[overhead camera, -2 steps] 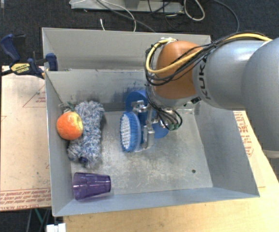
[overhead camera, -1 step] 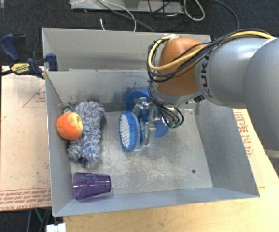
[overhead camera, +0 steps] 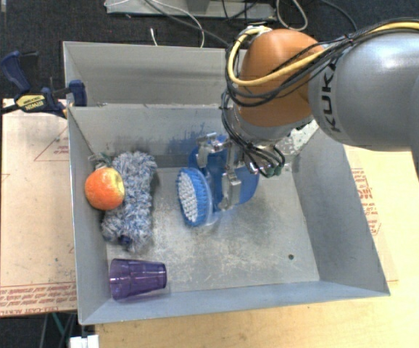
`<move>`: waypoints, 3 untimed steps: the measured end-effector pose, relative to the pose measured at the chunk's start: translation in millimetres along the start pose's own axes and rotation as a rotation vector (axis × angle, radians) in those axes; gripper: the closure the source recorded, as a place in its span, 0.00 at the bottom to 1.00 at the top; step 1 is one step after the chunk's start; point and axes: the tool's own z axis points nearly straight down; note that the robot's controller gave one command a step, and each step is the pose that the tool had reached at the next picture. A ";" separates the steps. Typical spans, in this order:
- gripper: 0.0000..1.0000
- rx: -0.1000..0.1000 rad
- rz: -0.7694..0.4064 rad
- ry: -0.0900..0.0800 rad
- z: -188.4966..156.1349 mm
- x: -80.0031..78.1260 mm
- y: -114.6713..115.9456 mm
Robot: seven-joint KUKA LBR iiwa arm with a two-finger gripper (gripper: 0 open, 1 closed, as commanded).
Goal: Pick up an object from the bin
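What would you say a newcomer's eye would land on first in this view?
Most likely the arm's orange wrist cover, which enters from the right and hangs over a blue brush with white bristles in the middle of the bin. Next come the reddish-orange apple at the left wall beside a fuzzy blue-grey cloth, and the purple cup lying on its side in the front-left corner.

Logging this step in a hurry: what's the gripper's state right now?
Gripper: open, over the blue brush with white bristles, not holding it yet.

blue brush (overhead camera: 193, 198), purple cup (overhead camera: 137, 278), orange-red apple (overhead camera: 104, 188), mottled blue-grey cloth (overhead camera: 135, 201)
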 end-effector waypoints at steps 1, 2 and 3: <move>0.00 0.001 -0.057 -0.011 89.1 -14.0 -12.9; 0.00 0.001 -0.059 0.002 70.4 -7.0 -10.7; 0.00 -0.001 -0.062 -0.020 84.8 -18.5 -27.9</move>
